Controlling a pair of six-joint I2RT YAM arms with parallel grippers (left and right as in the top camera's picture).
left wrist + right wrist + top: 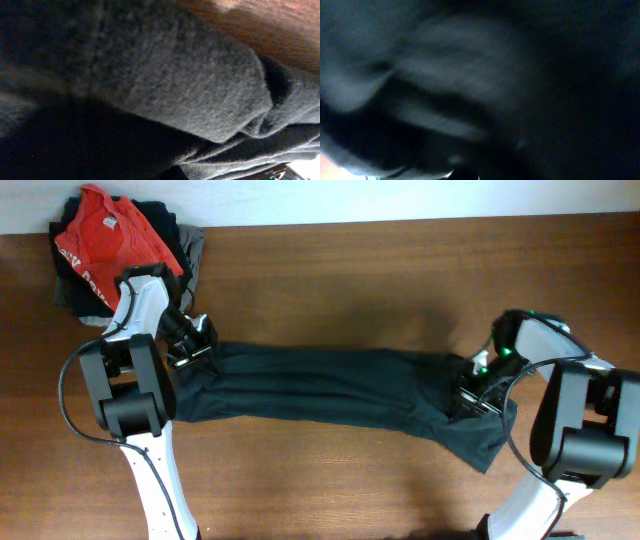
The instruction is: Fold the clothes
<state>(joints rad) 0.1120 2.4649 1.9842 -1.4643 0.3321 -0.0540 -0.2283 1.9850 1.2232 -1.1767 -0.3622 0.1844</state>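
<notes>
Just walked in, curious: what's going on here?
A dark garment lies stretched in a long band across the wooden table, ready for folding. The left gripper is shut on one end and the right gripper on the other. A red T-shirt tops a pile in the corner.

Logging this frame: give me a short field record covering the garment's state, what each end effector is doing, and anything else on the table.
garment: dark garment, drawn out in a long wrinkled band, left to right across the table
left end effector: shut on the garment's left end; fabric fills its wrist view
right end effector: shut on the garment's right end; wrist view dark and blurred, all fabric
fold state: narrow band, no compact fold yet
other items: red T-shirt on top of a clothes pile at the far-left corner
</notes>
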